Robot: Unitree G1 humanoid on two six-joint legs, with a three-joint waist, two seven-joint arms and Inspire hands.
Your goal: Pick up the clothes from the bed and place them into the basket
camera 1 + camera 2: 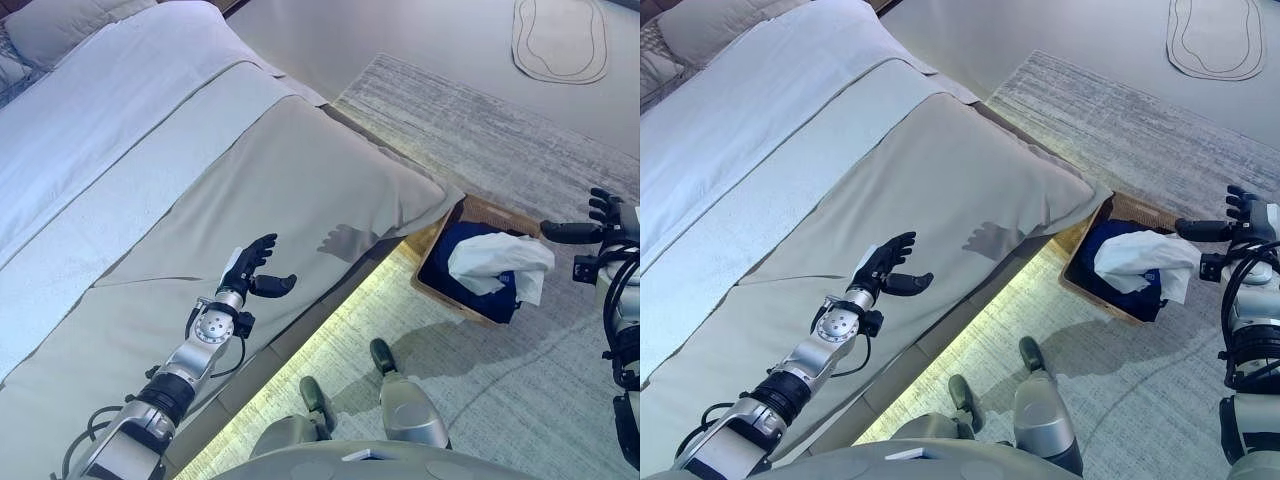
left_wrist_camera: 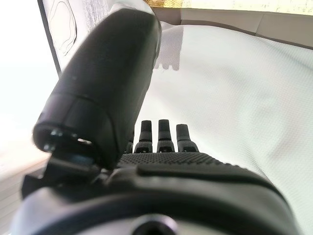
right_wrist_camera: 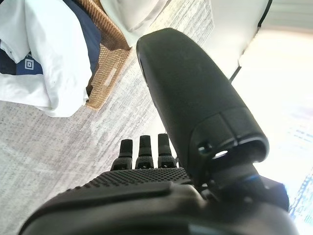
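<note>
A wicker basket (image 1: 492, 213) stands on the rug by the foot corner of the bed. Inside lies a dark blue garment (image 1: 462, 252) with a white garment (image 1: 497, 260) piled on top, part of it hanging over the rim. My right hand (image 1: 600, 226) hovers just right of the basket, open and holding nothing; its wrist view shows the white garment (image 3: 46, 68) and the basket (image 3: 105, 73) beyond straight fingers. My left hand (image 1: 252, 268) is open above the beige bedspread (image 1: 300, 190), also holding nothing. I see no clothes on the bed.
The bed's white sheet (image 1: 110, 110) and a pillow (image 1: 60, 28) lie at the upper left. A grey rug (image 1: 490, 130) covers the floor under the basket. A small oval mat (image 1: 560, 38) lies at the far upper right.
</note>
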